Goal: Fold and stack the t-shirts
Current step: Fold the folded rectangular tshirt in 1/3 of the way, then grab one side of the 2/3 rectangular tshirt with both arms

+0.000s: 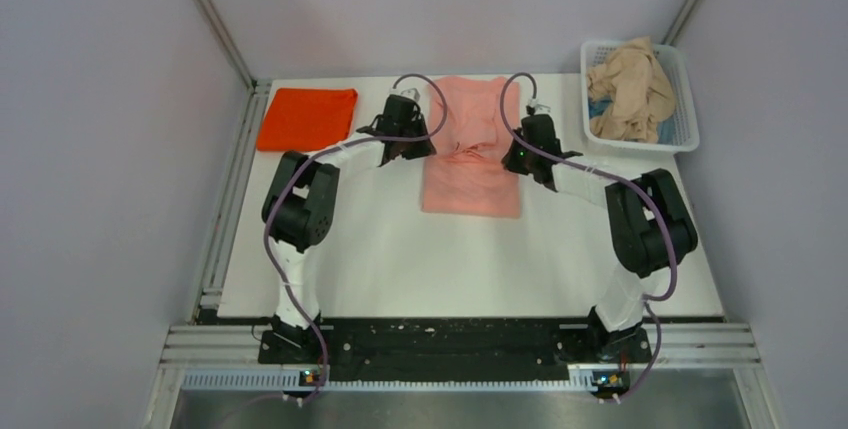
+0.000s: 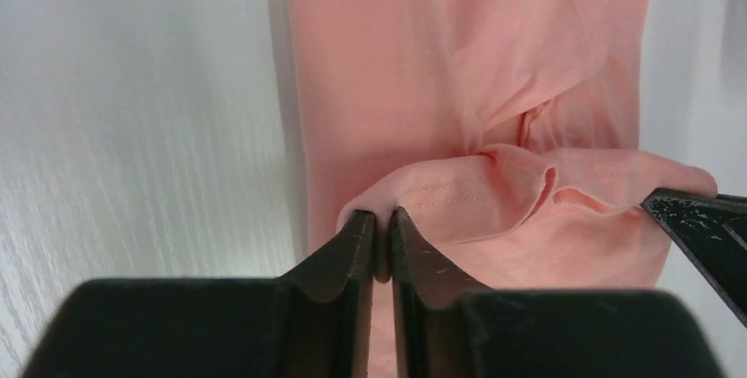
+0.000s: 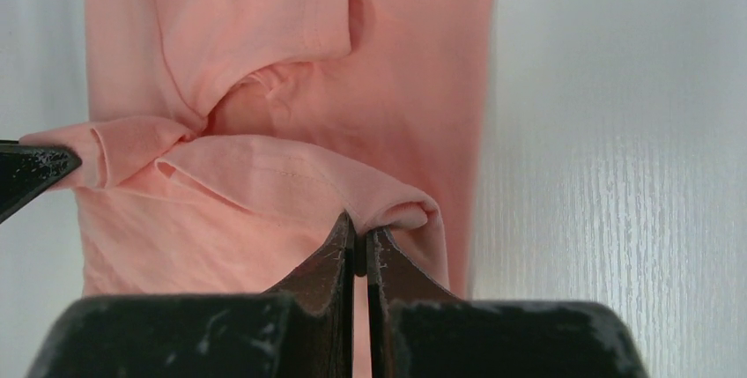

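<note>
The salmon-pink t-shirt (image 1: pixel 472 164) lies lengthwise in the middle of the table, folded into a narrow strip. My left gripper (image 1: pixel 418 143) is shut on its left hem corner (image 2: pixel 380 211), and my right gripper (image 1: pixel 518 154) is shut on its right hem corner (image 3: pixel 388 212). The hem (image 2: pixel 528 193) is lifted and folded over the middle of the shirt, sagging between the two grippers. The bright orange-red t-shirt (image 1: pixel 306 118) lies folded at the far left of the table. The beige-tan t-shirt (image 1: pixel 628 89) sits crumpled in the basket.
A white lattice basket (image 1: pixel 683 99) stands at the far right corner, with a bit of blue cloth (image 1: pixel 600 109) under the beige shirt. The white table (image 1: pixel 400 249) ends at a metal rail on the left. Grey walls enclose the back and sides.
</note>
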